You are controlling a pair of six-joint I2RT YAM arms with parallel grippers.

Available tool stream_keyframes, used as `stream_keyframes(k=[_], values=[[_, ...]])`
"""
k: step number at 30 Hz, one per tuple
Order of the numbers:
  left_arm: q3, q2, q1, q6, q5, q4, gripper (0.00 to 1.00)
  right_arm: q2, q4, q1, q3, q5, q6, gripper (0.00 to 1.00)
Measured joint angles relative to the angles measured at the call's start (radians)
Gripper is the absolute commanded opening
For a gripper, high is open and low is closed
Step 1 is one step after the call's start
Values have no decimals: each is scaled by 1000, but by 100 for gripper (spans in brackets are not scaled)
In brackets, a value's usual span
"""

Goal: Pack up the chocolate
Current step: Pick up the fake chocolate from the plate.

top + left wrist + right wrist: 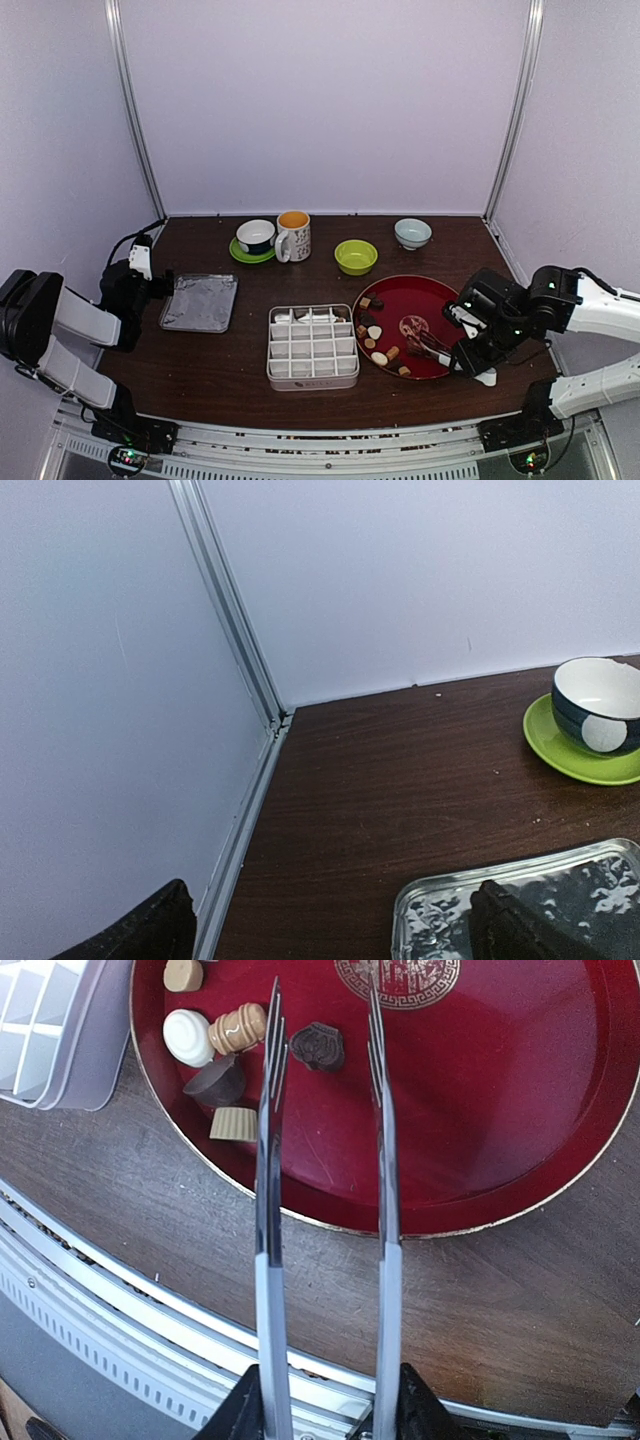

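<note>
Several pieces of chocolate (pixel 372 330) lie along the left side of a red plate (pixel 430 300). In the right wrist view, a dark moulded chocolate (pixel 317 1046) sits between the tips of the metal tongs (pixel 383 1160), which stand parted over the plate (pixel 500 1110). White (pixel 187 1037), tan (pixel 238 1028), dark (pixel 217 1080) and cream (pixel 234 1124) pieces lie just left of the left tong tip. My right gripper (pixel 328 1405) is shut on the tongs' handles at the plate's near edge (pixel 462 350). A white compartment box (pixel 312 346) stands left of the plate. My left gripper (pixel 150 275) is open at the far left, holding nothing (pixel 335 940).
A foil tray (pixel 200 302) lies by the left gripper, its corner under the right finger (pixel 560 890). Along the back stand a cup on a green saucer (pixel 255 238), a mug (pixel 293 236), a green bowl (pixel 356 256) and a pale bowl (pixel 412 233). The frame rail runs along the near edge.
</note>
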Motion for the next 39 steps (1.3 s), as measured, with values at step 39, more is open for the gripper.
stream_keyframes(k=[39], values=[[0, 0, 0, 0, 0, 0, 98, 38, 103, 0, 107, -71, -57, 26]])
